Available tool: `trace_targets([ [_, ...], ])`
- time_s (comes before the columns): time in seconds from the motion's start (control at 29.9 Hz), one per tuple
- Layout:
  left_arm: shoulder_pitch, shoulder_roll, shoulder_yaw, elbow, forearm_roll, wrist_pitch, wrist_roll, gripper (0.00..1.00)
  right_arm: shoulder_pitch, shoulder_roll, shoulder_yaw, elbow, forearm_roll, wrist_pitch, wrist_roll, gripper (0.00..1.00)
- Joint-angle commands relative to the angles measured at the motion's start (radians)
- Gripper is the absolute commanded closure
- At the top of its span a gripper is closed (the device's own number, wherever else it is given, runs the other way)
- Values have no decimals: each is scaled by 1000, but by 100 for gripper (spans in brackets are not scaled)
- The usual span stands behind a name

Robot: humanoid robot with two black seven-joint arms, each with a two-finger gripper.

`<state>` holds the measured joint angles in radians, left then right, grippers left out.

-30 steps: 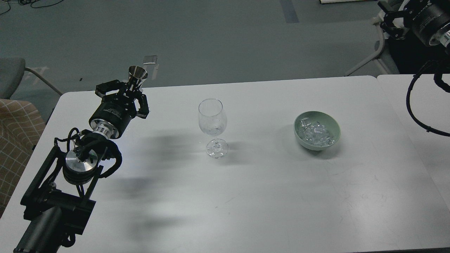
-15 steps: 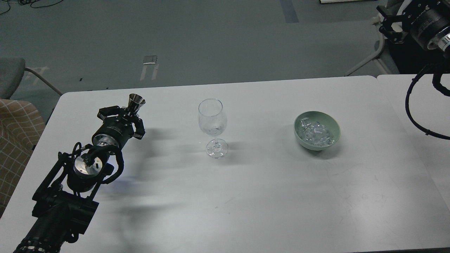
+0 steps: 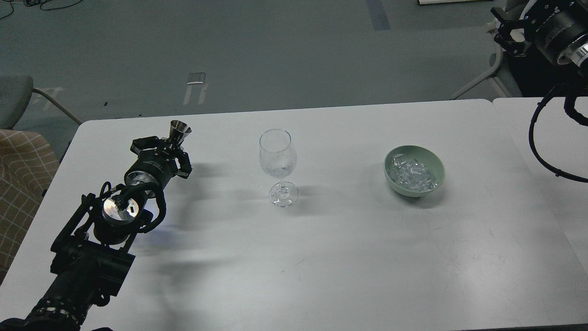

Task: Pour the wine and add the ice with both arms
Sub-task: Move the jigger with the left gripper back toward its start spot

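My left gripper (image 3: 171, 143) is shut on a small steel cone-shaped measuring cup (image 3: 179, 129) and holds it tilted, low over the table's far left part. A clear stemmed wine glass (image 3: 277, 158) stands upright at the table's middle, well to the right of the cup. A shallow glinting pool that may be the wine (image 3: 278, 171) lies at the bottom of its bowl. The ice (image 3: 412, 174) is a heap of clear cubes in a pale green bowl (image 3: 436, 166) to the right. My right gripper (image 3: 505, 28) is raised beyond the far right corner; its fingers are dark and partly cut off.
The white table (image 3: 321, 257) has a seam to a second table (image 3: 546, 138) at the right. My right arm's black cable (image 3: 535, 138) loops over that table. A chair with checked fabric (image 3: 23, 170) stands off the left edge.
My left gripper has come down and drawn back with the steel cup, from above the table's far edge to low over the table. The right gripper shifted slightly. Glass and bowl have not moved.
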<state>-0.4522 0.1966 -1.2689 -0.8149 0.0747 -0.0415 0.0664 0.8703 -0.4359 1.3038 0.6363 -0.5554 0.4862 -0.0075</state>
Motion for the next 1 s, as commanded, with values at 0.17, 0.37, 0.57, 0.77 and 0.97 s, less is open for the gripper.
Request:
trace_targets([
  [0.17,-2,0,-3,3,-7,-3,-2,76,-1,2,0,2,0,2,0,0],
  [0.37,-3,-3,-4,3,-9,-5,-2,71,-1,-4,0,2,0,0,0,0],
  [0.57,-3,-3,-4,3,-9,-5,-2,70,-1,-4,2,3,0,0,0,0],
  [0.77,-3,-5,-1,25,-9,-32,-2,65,-1,-4,2,3,0,0,0,0],
  [0.97,-3,-11,-1,31,-9,-32,-2,62,-1,-4,2,3,0,2,0,0],
])
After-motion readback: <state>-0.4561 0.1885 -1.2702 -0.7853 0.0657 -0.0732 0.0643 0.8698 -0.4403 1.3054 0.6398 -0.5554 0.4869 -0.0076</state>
